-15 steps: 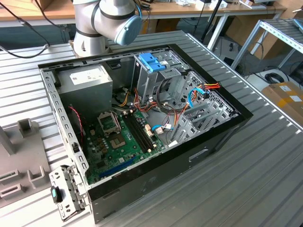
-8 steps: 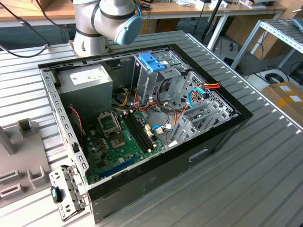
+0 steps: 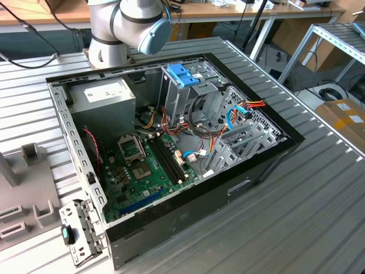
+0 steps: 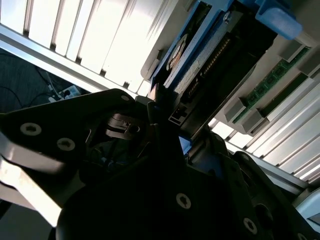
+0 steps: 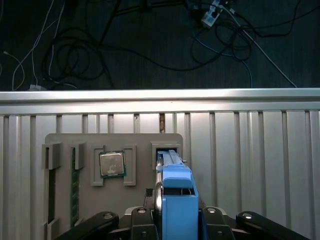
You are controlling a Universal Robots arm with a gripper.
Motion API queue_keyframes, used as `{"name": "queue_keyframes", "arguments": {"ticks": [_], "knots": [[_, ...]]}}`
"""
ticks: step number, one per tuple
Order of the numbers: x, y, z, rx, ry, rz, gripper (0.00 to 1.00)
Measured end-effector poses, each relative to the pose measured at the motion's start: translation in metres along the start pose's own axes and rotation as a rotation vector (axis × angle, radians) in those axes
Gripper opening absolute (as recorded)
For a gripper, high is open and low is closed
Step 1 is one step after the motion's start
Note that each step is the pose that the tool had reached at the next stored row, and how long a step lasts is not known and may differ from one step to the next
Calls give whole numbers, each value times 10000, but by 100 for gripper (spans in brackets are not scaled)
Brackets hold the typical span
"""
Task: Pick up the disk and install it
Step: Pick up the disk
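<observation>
The disk (image 5: 176, 200) stands edge-on in my gripper (image 5: 175, 222), its bright blue carrier rail facing the first wrist view. Dark fingers (image 5: 212, 220) press in on both sides of it, so the gripper is shut on it. The second wrist view shows the disk (image 4: 200, 65) from the side, with its blue rail, printed label strip and connector edge reaching out beyond the gripper (image 4: 167, 122). It sits over a slot (image 5: 161, 150) of the grey fixture plate (image 5: 65, 140); I cannot tell whether it is clear of that slot.
The fixture plate holds a processor (image 5: 112, 164) and memory sticks (image 5: 74, 185) in its pockets. An open computer case (image 3: 268, 160) lies on the slatted table, with a metal drive cage and blue latch (image 3: 183, 74), a grey power supply (image 3: 108, 97) and a motherboard (image 3: 142, 171). A loose bracket (image 3: 80, 234) leans at its corner.
</observation>
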State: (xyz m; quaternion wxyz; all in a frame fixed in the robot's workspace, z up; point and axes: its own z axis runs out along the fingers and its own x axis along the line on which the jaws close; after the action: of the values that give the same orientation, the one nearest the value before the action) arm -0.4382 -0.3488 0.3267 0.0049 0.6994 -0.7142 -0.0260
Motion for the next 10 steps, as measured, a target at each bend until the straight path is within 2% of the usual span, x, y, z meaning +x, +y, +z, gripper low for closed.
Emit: {"name": "queue_keyframes", "arguments": {"ticks": [10], "knots": [[-2,3,-59,-1,1,0,37]]}}
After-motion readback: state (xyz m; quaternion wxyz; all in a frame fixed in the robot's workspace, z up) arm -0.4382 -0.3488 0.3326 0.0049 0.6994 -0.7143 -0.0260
